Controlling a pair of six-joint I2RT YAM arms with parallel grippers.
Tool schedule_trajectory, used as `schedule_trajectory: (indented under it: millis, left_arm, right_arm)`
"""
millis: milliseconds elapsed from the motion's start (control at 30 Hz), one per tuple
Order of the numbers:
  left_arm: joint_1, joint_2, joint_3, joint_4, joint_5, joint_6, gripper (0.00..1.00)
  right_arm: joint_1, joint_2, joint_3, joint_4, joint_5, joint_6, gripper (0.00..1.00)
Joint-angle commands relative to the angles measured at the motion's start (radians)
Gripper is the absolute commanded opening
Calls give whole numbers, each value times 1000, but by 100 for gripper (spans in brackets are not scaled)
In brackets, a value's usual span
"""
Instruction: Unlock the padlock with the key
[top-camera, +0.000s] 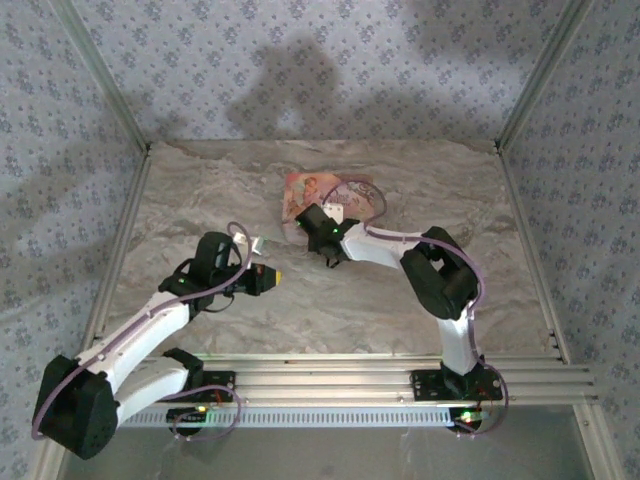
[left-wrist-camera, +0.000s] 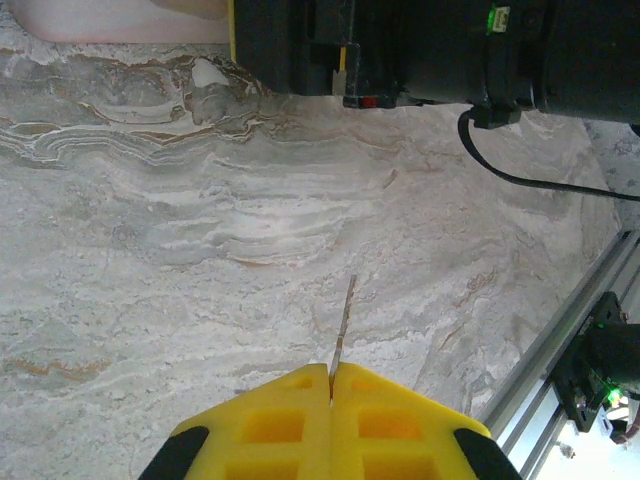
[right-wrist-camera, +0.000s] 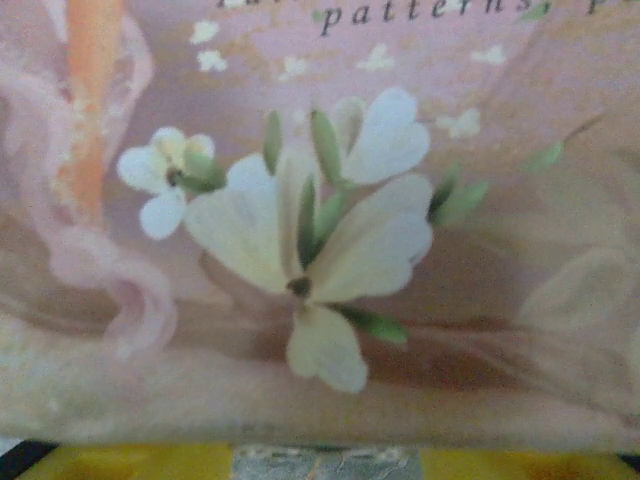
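A thin metal key (left-wrist-camera: 345, 320) sticks out forward from between the yellow fingers of my left gripper (left-wrist-camera: 331, 368), which is shut on it; the key's head is hidden inside the grip. That gripper (top-camera: 268, 278) hovers over the marble table, left of centre. My right gripper (top-camera: 322, 232) sits at the near edge of a flat pink illustrated box (top-camera: 330, 195). Its yellow fingertips (right-wrist-camera: 130, 465) stand apart at the bottom of the right wrist view, with a silvery-grey metal thing between them, open (right-wrist-camera: 325, 462). That is most likely the padlock, only partly in view.
The pink box (right-wrist-camera: 330, 220) with white flowers lies right in front of the right gripper. The right arm's black body (left-wrist-camera: 450, 50) crosses the top of the left wrist view. Aluminium rails (top-camera: 340, 375) line the near table edge. Patterned walls enclose the table.
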Motion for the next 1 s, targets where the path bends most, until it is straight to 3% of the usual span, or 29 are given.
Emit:
schedule_trajectory:
  millis: [0,500,967]
  left_arm:
    - [5,-27,-14,34,17,16,0]
    - [5,-24,-10,31,19,39,0]
    - [-5,-55,-26,52,-49,22,0]
  right_arm:
    - [-13,33,46,-44,34,25,46]
    - [-46,85,107,-54,48,-14,40]
    - [-57,47,104,-66,-4,-88,9]
